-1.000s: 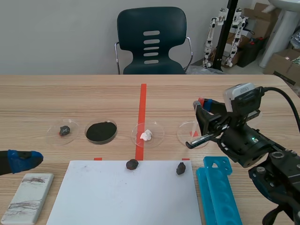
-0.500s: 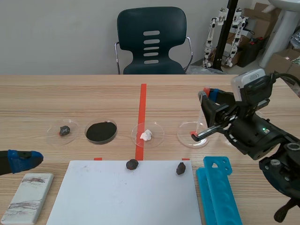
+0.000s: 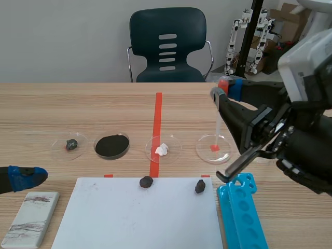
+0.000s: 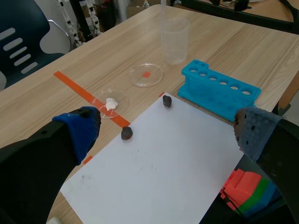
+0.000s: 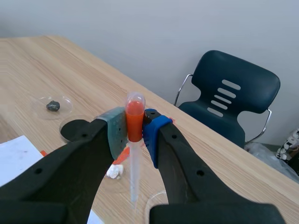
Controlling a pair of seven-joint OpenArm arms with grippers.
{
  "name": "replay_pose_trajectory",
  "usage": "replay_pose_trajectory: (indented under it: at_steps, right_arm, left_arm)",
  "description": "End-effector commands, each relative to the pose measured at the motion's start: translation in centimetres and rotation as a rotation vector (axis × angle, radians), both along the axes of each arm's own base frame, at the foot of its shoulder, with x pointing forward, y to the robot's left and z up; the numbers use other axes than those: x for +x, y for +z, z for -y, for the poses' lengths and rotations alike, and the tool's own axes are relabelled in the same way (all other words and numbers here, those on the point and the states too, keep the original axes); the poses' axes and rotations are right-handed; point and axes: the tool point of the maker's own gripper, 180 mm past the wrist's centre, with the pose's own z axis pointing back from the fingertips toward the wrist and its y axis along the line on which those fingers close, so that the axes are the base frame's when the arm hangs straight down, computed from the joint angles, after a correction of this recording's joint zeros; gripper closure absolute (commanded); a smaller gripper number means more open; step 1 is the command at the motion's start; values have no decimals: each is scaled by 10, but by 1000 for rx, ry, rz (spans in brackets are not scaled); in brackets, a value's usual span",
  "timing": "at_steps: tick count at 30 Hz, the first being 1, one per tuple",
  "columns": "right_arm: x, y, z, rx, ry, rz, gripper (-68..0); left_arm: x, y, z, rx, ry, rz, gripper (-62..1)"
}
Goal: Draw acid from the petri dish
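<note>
Right gripper [image 5: 134,122] pinching a clear plastic pipette with a red bulb [image 5: 133,172].
Its tip hangs over the clear round petri dish [image 3: 201,151], toward the wooden table [image 3: 78,109]'s right edge; left gripper [image 4: 166,129] spread wide.

Orange-red bulb and clear stem on the pipette [image 5: 134,122]; pale wood-grain table [image 3: 78,109] striped with orange-red tape [image 3: 157,119].
The right dish [image 3: 205,151] is clear with a red spot; leftward sit a white lump [image 3: 162,150], black powder [image 3: 111,146] and a grey stone [image 3: 71,144]. Nearer: white sheet [image 3: 135,215], two dark pebbles [image 3: 146,181], bright blue rack [image 3: 243,215], grey-streaked white tile [image 3: 31,218].
</note>
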Motion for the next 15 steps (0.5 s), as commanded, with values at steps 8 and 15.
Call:
replay_pose_trajectory:
  at_steps: [8, 15]
  right_arm:
    - [-55, 17, 10, 29, 1, -54, -92]
    - [-89, 20, 21, 82, 2, -82, -92]
  left_arm:
    - [2, 7, 2, -28, 5, 18, -598]
    - [2, 7, 2, -28, 5, 18, -598]
